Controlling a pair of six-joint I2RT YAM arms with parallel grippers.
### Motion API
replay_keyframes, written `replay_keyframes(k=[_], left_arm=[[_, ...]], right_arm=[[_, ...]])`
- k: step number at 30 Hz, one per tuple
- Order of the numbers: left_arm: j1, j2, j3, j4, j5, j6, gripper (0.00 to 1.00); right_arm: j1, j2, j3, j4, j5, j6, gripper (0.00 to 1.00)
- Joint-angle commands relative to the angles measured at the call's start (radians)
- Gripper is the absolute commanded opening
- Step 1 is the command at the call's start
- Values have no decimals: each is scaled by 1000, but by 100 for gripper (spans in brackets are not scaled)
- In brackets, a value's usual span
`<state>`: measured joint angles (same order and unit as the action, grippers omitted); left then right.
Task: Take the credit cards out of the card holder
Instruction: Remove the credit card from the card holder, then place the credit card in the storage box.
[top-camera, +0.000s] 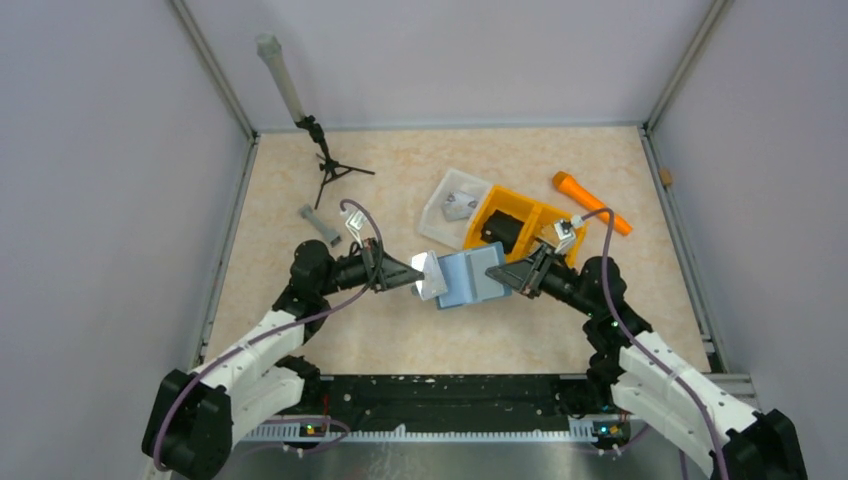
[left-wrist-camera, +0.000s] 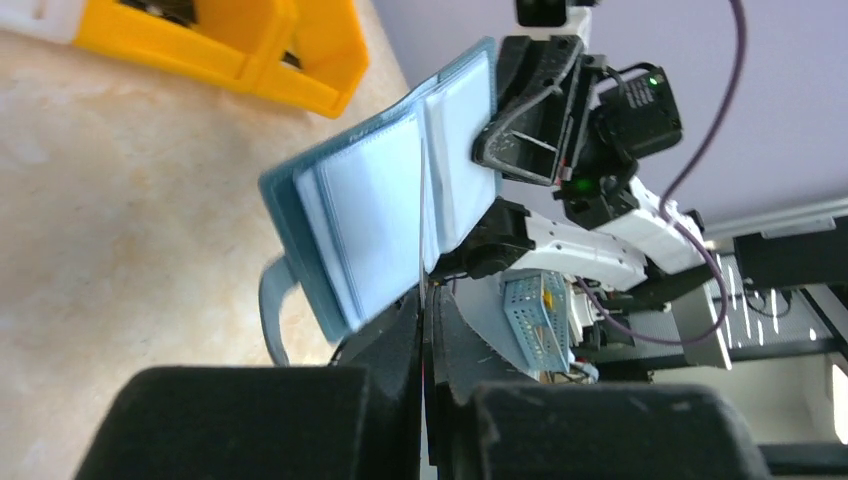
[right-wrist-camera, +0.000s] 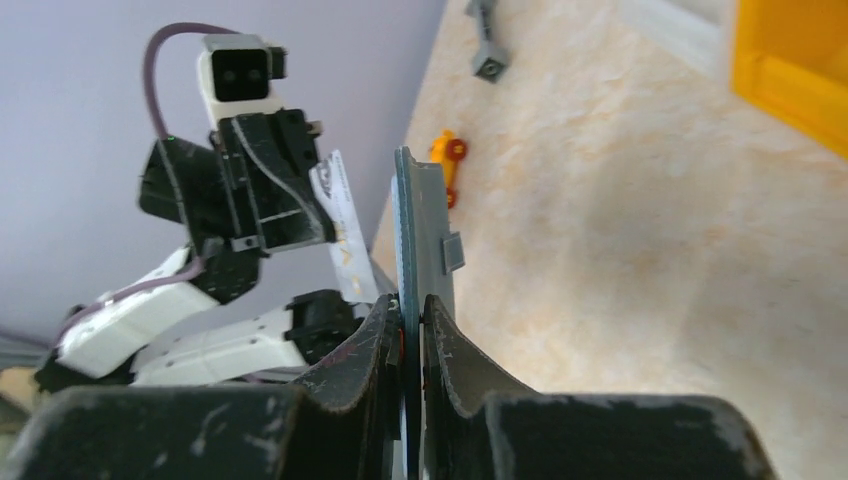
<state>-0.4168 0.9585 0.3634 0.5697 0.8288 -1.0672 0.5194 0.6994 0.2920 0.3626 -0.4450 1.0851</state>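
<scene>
The teal-blue card holder (top-camera: 468, 279) hangs open above the table between the two arms. My right gripper (top-camera: 500, 275) is shut on its right edge; in the right wrist view the holder (right-wrist-camera: 412, 225) shows edge-on between the right gripper's (right-wrist-camera: 405, 310) jaws. My left gripper (top-camera: 418, 275) is shut on a silvery credit card (top-camera: 432, 276) at the holder's left edge. In the left wrist view the card (left-wrist-camera: 422, 215) is a thin line running from my left gripper (left-wrist-camera: 425, 300) across the holder's light blue inside (left-wrist-camera: 375, 215). I cannot tell whether the card's far end is still in a pocket.
An orange divided bin (top-camera: 520, 225) and a white tray (top-camera: 455, 200) stand just behind the holder. An orange tool (top-camera: 590, 202) lies at the back right. A small tripod (top-camera: 325, 165) and a grey piece (top-camera: 320, 222) are at the back left. A small orange toy (right-wrist-camera: 450, 165) lies on the table.
</scene>
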Motion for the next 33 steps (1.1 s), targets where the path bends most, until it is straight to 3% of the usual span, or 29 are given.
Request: replay_keyframes(k=[1, 8, 15, 22, 26, 30, 33], left_arm=[[33, -31, 72, -178, -49, 94, 0], [16, 25, 68, -58, -219, -14, 0], [-32, 94, 68, -13, -492, -83, 0], [-68, 299, 106, 187, -642, -229, 0], [-89, 475, 194, 325, -655, -301, 0], [-118, 596, 272, 367, -711, -358, 0], [-131, 652, 327, 301, -790, -379, 0]], right_arm=[[-30, -87, 102, -246, 114, -187, 2], [-31, -230, 239, -546, 428, -331, 0], [-31, -334, 343, -566, 718, -389, 0], [-31, -344, 365, -498, 802, -381, 0], [-31, -356, 346, -431, 808, -373, 0], [-31, -342, 360, -419, 811, -379, 0], [-31, -345, 370, -431, 815, -377, 0]])
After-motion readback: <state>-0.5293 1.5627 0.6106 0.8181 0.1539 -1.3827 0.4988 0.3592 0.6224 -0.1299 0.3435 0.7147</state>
